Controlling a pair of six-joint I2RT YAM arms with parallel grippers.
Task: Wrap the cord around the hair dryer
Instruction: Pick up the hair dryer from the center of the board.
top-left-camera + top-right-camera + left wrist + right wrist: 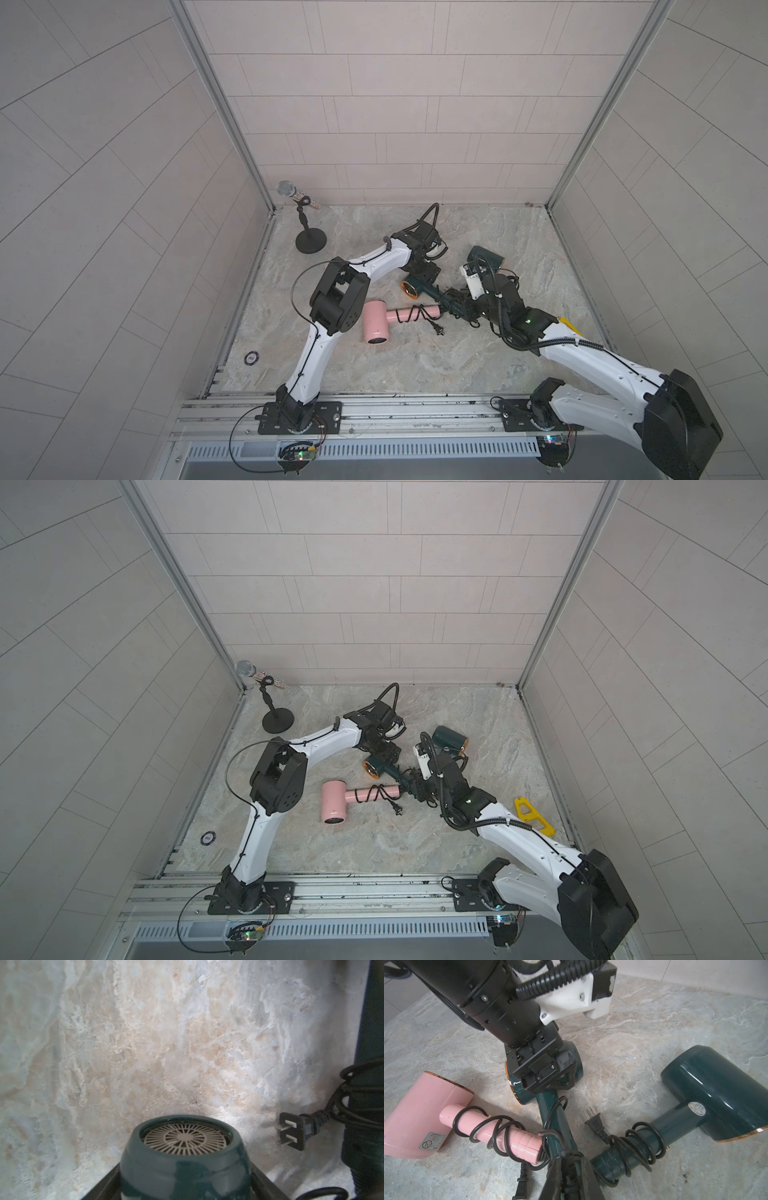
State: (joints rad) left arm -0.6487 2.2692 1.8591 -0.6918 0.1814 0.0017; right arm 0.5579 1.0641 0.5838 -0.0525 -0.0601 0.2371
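A dark green hair dryer (550, 1105) lies in the middle of the floor, seen in both top views (415, 288) (374, 766). My left gripper (424, 272) (185, 1186) is shut on its round head (185, 1157), one jaw on each side. Its black cord (545, 1124) makes a loose loop round the handle. At the handle's end my right gripper (568, 1167) (451, 301) is shut on the cord. The plug of this cord is hidden.
A pink hair dryer (376, 326) (421, 1113) and a second dark green one (486, 257) (716, 1093) lie close by, each with its cord wound on. A microphone stand (309, 239), a yellow tool (532, 814) and a small disc (250, 356) sit near the walls.
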